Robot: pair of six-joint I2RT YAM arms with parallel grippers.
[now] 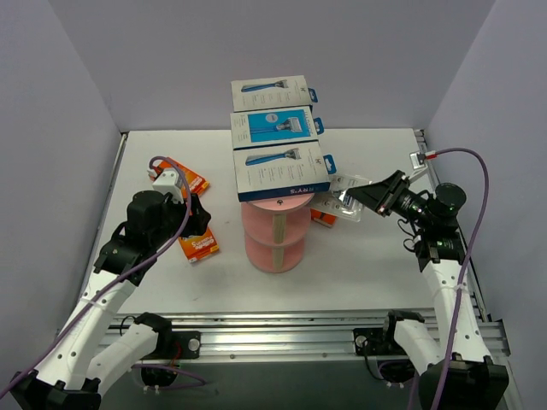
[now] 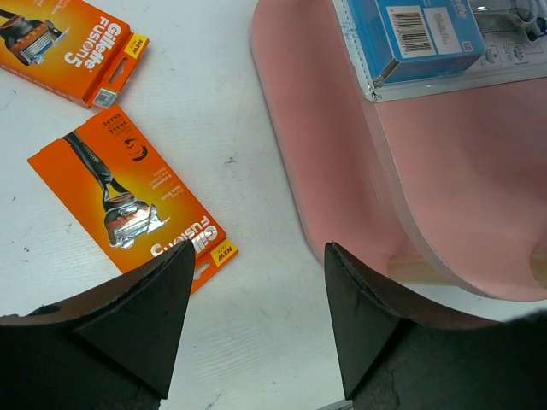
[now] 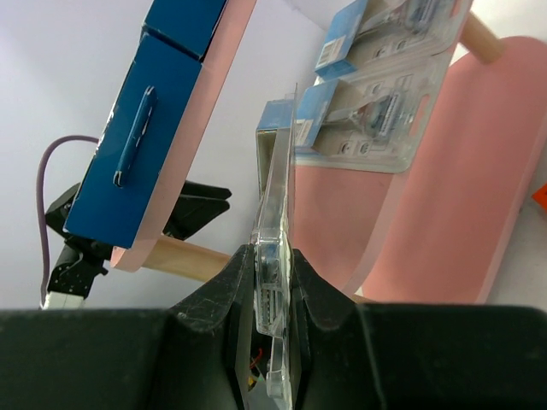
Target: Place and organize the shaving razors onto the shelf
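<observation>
The right pincer (image 3: 275, 266) is clenched on a clear blister pack (image 3: 275, 188), held nearly flat just right of the shelf (image 1: 275, 243). The left pincer (image 2: 256, 256) stands released, holding nothing, to the left of the shelf. The shelf's top tier carries three boxes (image 1: 282, 171) in a row, and a lower tier holds two more clear packs (image 3: 380, 94). Two orange cards (image 2: 128, 201) lie flat on the surface (image 2: 205, 111) left of the shelf.

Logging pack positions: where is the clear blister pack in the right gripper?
In the top view the clear blister pack hangs right of the pink shelf, clamped between the right gripper's fingers, beside its lower tiers.
</observation>
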